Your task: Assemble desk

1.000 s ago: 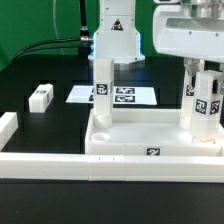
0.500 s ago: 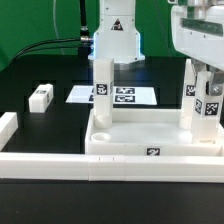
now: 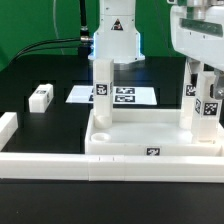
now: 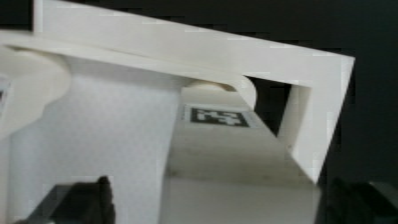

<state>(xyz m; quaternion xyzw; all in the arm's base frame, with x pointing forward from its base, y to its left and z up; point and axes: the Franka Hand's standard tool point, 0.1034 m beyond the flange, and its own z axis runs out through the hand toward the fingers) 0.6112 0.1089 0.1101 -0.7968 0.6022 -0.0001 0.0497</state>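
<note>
Exterior view: the gripper (image 3: 206,78) hangs over the near right corner of the desk top slab (image 3: 130,150), its fingers reaching down on either side of the top of an upright leg (image 3: 205,110). That leg stands in the slab's corner with its long axis vertical, directly below the wrist. In the wrist view the two dark fingertips (image 4: 80,200) sit far apart with the leg's white column between them, so the jaws are spread and seem to pinch nothing.

The slab lies upside down like a shallow tray, close behind the front border rail (image 3: 60,166), with its tag facing the camera. A second leg (image 3: 101,92) stands upright in the slab's far left corner.

Though the right leg looks seated, the next move probably turns the open gripper back around the leg to grip it again; any sideways drift could knock it. A loose leg (image 3: 40,97) lies flat on the black table well off to the exterior view's left, with its long axis running away from the camera. The upright left leg stands roughly between it and the gripper, so any crossing calls for height. The marker board (image 3: 130,96) lies behind the slab and a short side rail (image 3: 8,128) sits at the far left; neither blocks the way.
</note>
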